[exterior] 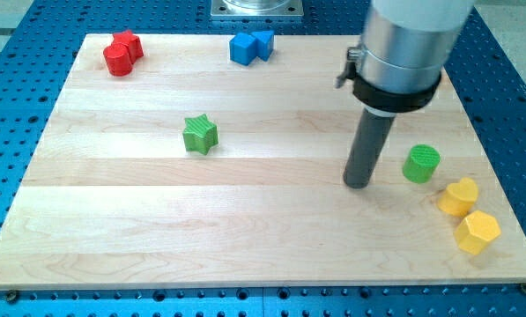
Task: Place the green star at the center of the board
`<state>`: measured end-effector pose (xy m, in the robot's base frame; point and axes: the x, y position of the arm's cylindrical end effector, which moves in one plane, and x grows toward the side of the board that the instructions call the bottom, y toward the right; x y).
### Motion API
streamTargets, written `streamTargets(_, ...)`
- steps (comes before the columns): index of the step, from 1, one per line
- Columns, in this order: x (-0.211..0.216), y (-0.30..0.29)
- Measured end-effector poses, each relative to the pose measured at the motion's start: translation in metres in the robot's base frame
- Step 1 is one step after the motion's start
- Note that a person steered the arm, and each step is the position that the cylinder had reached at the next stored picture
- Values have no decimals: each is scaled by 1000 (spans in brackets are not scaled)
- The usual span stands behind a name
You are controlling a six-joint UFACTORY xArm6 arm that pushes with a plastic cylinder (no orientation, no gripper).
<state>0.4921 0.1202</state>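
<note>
The green star (pixel 200 134) lies on the wooden board (pixel 245 229), left of the board's middle. My tip (pixel 359 183) rests on the board at the right, far to the right of the star and a little lower in the view. The tip stands just left of a green cylinder (pixel 420 164), with a small gap between them. Nothing touches the star.
Two red blocks (pixel 122 52) sit together at the top left corner. Two blue blocks (pixel 250 46) sit together at the top edge. Two yellow blocks (pixel 461 196) (pixel 478 232) lie at the lower right, near the board's right edge.
</note>
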Motion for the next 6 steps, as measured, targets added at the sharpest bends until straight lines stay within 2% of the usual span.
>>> streamTargets(1, -3, 54)
streamTargets(2, -9, 74)
streamTargets(3, -21, 50)
streamTargets(4, -10, -103)
streamTargets(5, -5, -222)
streamTargets(6, -42, -252)
